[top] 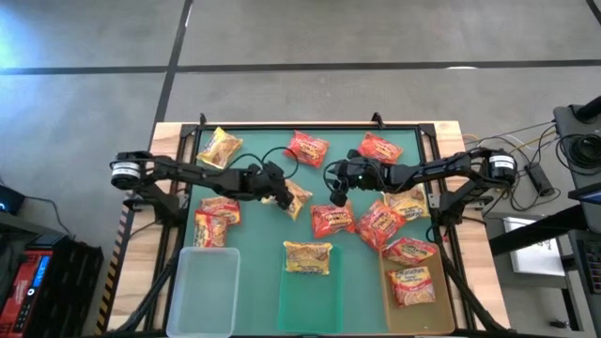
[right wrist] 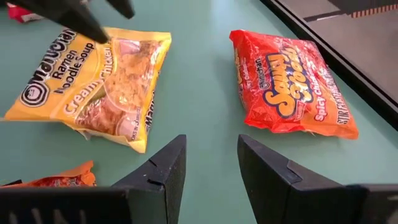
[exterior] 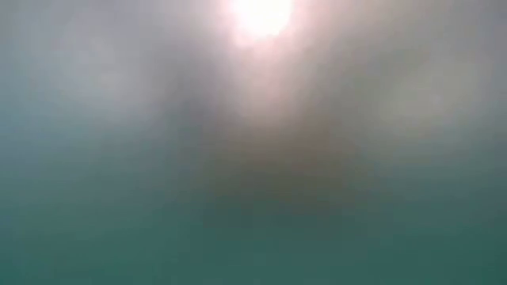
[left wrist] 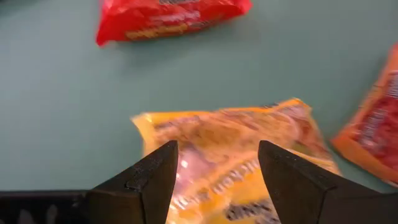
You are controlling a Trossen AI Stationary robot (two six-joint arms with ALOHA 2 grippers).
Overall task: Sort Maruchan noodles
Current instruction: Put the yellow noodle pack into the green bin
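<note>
Jaws of the left gripper (left wrist: 214, 171) straddle a yellow Maruchan packet (left wrist: 236, 155).

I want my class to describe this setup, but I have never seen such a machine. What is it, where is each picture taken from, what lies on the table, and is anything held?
It is a robot with two dark arms at a green table. One picture looks straight down; one, from table height, shows only blur; two come from cameras on the wrists. Red and yellow noodle packets lie scattered, with three shallow trays along the near edge: one packet lies in the right tray, another on the far end of the middle tray. The left tool stands open around a yellow packet, not yet gripping. The right tool is open over bare table, near a red packet. Nothing is held.
</note>
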